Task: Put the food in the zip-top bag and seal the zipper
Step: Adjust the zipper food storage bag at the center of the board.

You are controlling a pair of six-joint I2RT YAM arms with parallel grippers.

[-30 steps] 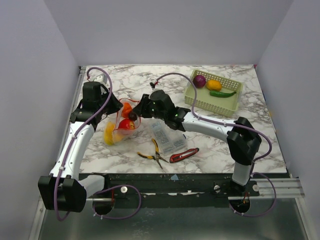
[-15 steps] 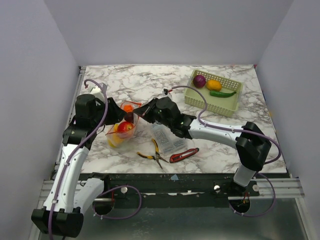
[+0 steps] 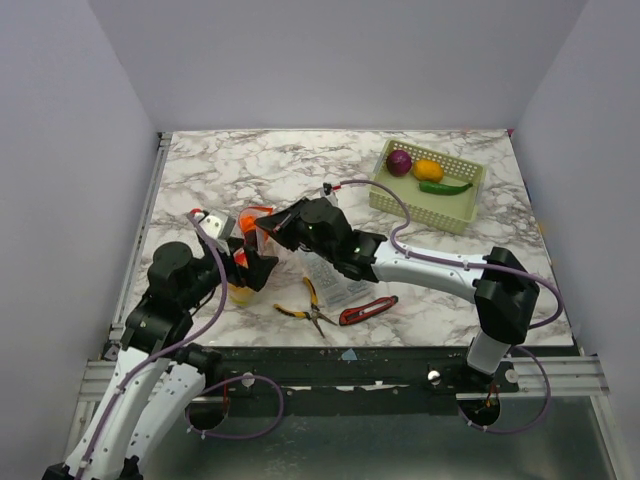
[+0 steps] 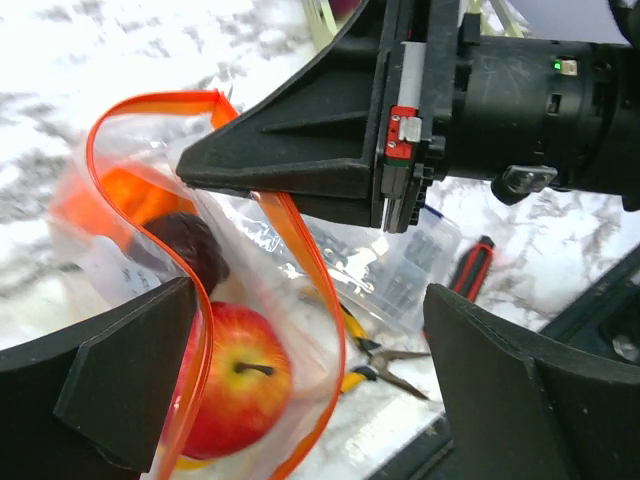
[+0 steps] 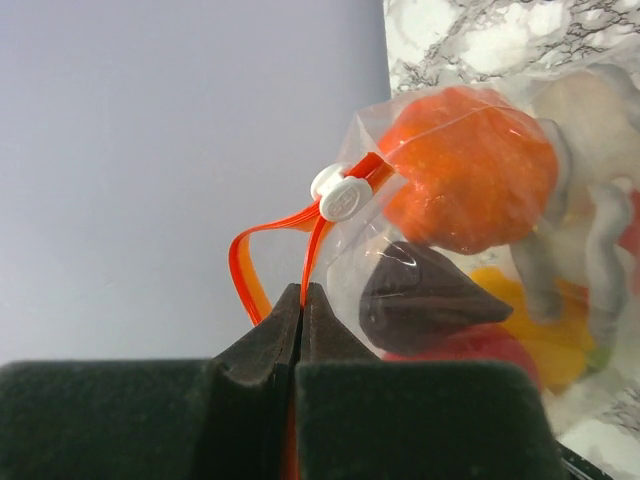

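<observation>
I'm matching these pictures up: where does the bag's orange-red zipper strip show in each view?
Top external: the zipper strip sits left of centre, at the tip of the right arm.
Left wrist: it loops across the upper left, above the apple.
Right wrist: it is centre-left, beside its white slider.
Shared landmark: the right arm's black jaws, shut on the strip.

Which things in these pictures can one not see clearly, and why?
Top view: zip-top bag mostly hidden by left gripper and right gripper.
Left wrist view: bag's bottom cut off by lower edge.
Right wrist view: yellow food blurred behind plastic.
Top view: parts in compartment box too small.
</observation>
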